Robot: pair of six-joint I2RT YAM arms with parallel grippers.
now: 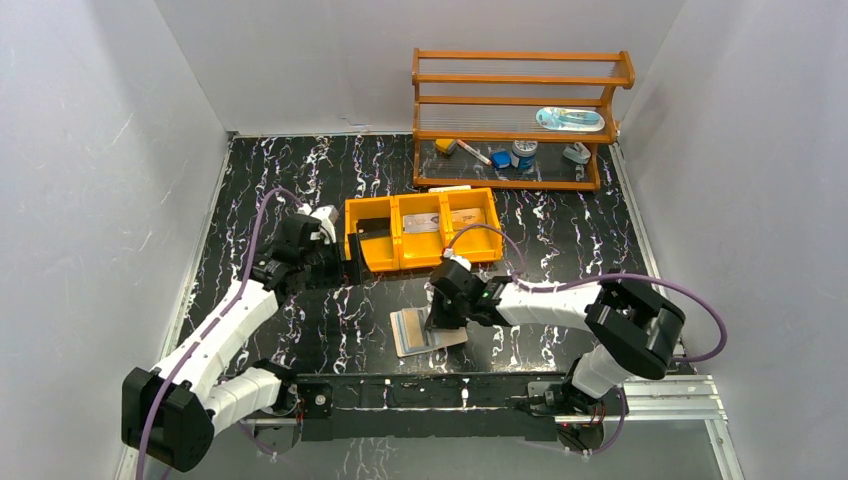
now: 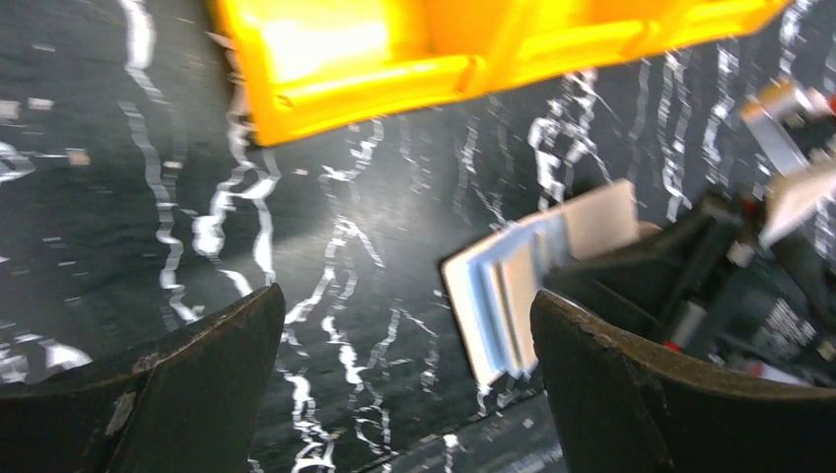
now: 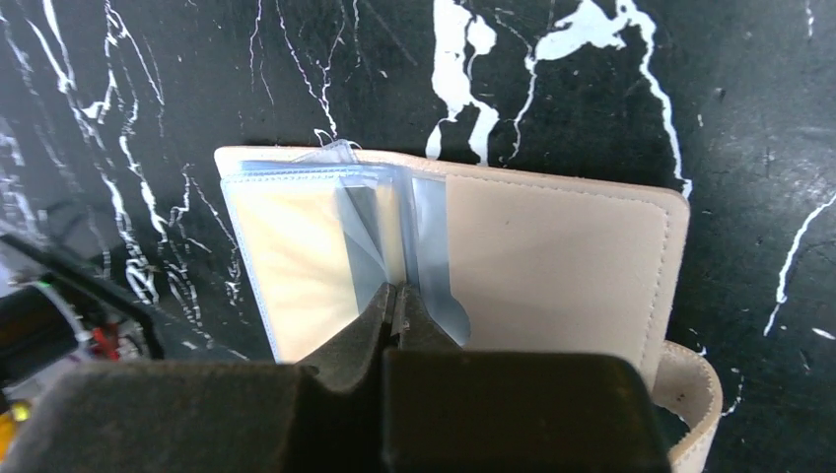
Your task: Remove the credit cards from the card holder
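The card holder [image 1: 420, 330] lies open on the black marbled table, tan outside with clear blue-grey sleeves; it also shows in the right wrist view [image 3: 552, 246] and the left wrist view [image 2: 513, 286]. A tan card [image 3: 296, 246] shows through its left sleeve. My right gripper [image 3: 399, 291] stands over the fold, jaws together on a thin lifted sleeve leaf. My left gripper [image 2: 409, 305] is open and empty, well above bare table beside the orange tray's left end [image 1: 345, 262]. A grey card [image 1: 425, 222] and a tan card [image 1: 468, 215] lie in the tray.
The orange three-compartment tray [image 1: 385, 262] sits behind the holder, and its front wall shows in the left wrist view [image 2: 394, 74]. A wooden shelf [image 1: 520, 100] with small items stands at the back right. White walls close in both sides.
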